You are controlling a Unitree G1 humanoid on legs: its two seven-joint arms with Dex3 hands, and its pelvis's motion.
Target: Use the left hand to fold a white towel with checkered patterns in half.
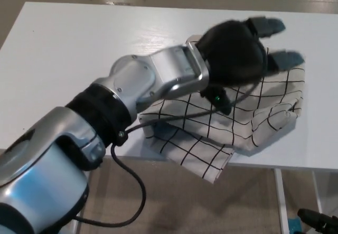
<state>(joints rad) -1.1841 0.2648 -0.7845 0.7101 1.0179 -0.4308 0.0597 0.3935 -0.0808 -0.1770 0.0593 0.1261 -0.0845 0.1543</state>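
A white towel [264, 110] with a black checkered pattern lies bunched and doubled over at the front right of the white table [74, 49]. One towel corner [211, 165] hangs over the table's front edge. My left hand [237, 52] hovers over the towel's far part and hides it. The hand is open, its grey-tipped fingers [268, 26] spread and pointing right, with nothing held. My silver left forearm [142, 83] crosses the towel's left side. Part of the right hand shows at the bottom right.
A black cable [174, 119] runs from the hand along the forearm and across the towel. Below the table's front edge is tan floor, with a white table leg [281, 199] and part of the dark right hand at the bottom right.
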